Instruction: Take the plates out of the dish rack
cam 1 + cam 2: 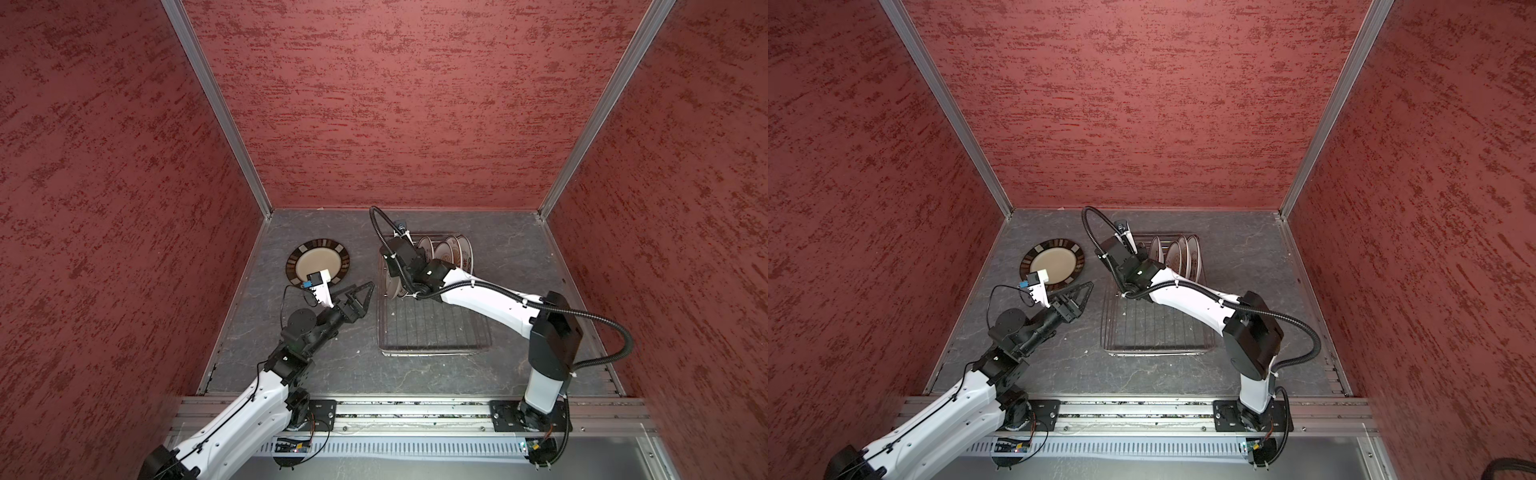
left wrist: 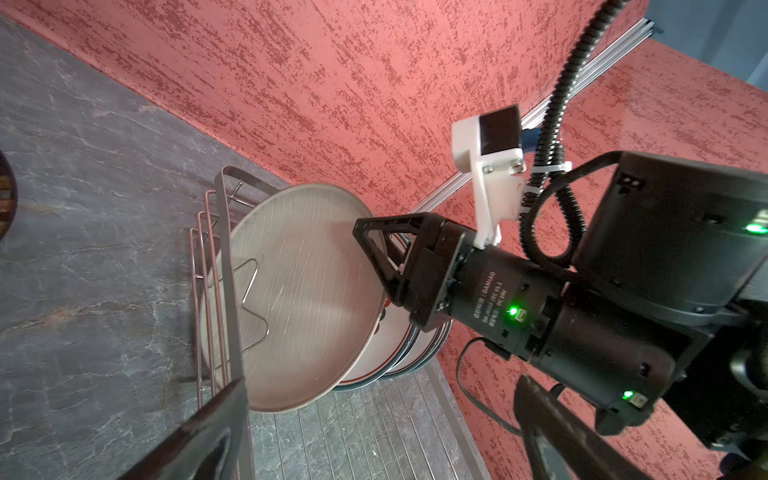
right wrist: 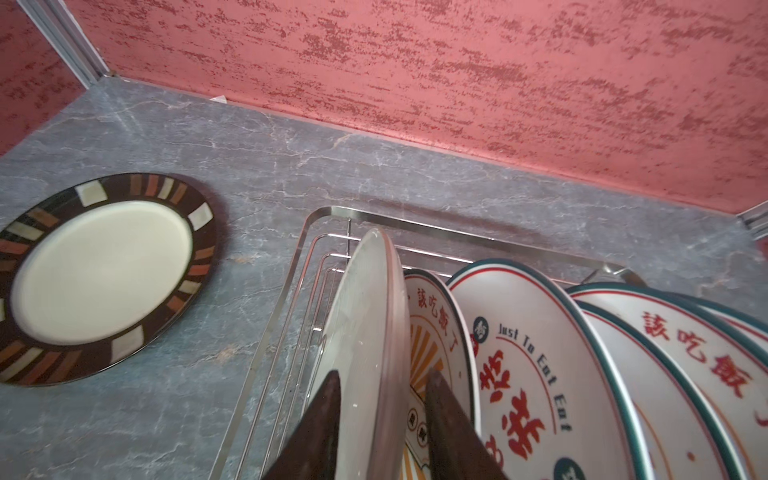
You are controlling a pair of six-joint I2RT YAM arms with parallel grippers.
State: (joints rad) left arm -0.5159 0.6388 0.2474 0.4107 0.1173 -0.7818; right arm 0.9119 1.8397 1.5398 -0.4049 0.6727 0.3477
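Off-white plate (image 3: 365, 311) upright in dish rack (image 3: 415, 224); right fingers (image 3: 453, 424) astride its rim, partly closed, sliver of gap one side. Left fingers (image 2: 195, 428) wide open, empty, near striped plate (image 1: 318, 262).

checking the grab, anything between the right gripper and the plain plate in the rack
Nothing visible. The right gripper straddles the rim of the plain plate, a finger on each side; the printed plate stands close beside one finger.
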